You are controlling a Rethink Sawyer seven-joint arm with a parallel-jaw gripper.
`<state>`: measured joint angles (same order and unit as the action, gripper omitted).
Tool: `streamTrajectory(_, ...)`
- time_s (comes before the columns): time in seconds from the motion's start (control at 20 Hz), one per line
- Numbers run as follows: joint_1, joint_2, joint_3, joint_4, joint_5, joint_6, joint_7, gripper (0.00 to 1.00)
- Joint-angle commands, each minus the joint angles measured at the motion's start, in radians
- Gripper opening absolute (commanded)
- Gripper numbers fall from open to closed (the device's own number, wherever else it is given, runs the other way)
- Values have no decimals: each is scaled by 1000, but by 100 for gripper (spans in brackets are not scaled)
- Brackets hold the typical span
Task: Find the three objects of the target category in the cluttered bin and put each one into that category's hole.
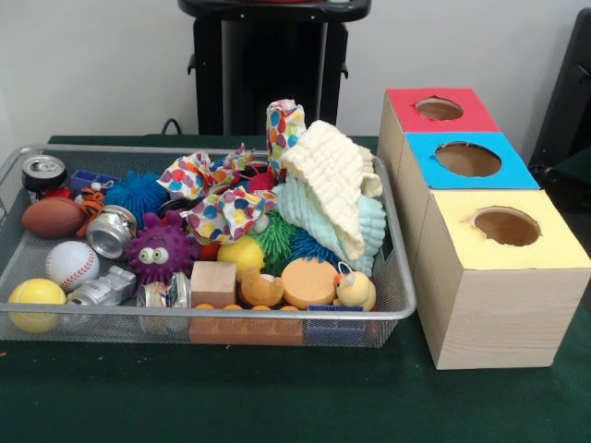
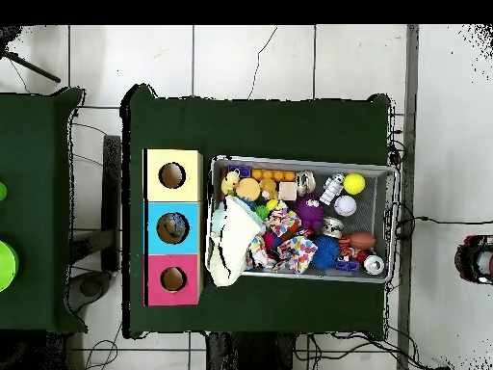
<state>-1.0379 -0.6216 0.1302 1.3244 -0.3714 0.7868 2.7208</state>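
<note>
While no gripper shows in either view, its state cannot be told; the wire-mesh bin sits just beside the three-hole box, cloths nearest it.

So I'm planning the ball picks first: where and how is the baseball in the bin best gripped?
Take the baseball from straight above, fingers closing across its widest part. It lies exposed on top, but the yellow ball, the crushed can and the bin wall hem it in, so a sideways approach looks blocked.
</note>
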Motion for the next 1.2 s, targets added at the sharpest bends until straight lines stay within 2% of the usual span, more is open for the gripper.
streamTrajectory(0.05, 25, -179, -24, 170, -48, -55, -156, 0)
streamTrajectory(0.1, 23, -233, -26, 173, -78, -90, -211, 0)
streamTrajectory(0.2, -2, -326, -6, 184, -69, -59, -321, 0)
streamTrajectory(0.35, -62, -400, 54, 180, -30, 49, -503, 0)
streamTrajectory(0.55, -158, -469, 125, 193, -29, 29, -718, 0)
streamTrajectory(0.6, -202, -492, 154, 217, -13, -3, -778, 0)
streamTrajectory(0.7, -344, -560, 268, 301, 57, -115, -950, 0)
streamTrajectory(0.8, -450, -582, 354, 359, 92, -158, -1057, 0)
streamTrajectory(0.9, -679, -601, 596, 473, 108, -332, -1218, 0)
streamTrajectory(0.95, -845, -586, 808, 525, 71, -441, -1275, 0)
streamTrajectory(1.0, -1009, -524, 1036, 544, -6, -516, -1315, 0)
streamTrajectory(1.05, -1128, -419, 1223, 542, -115, -565, -1342, 0)
streamTrajectory(1.15, -1254, -255, 1484, 531, -337, -618, -1318, 0)
streamTrajectory(1.2, -1250, -320, 1443, 552, -292, -637, -1296, 0)
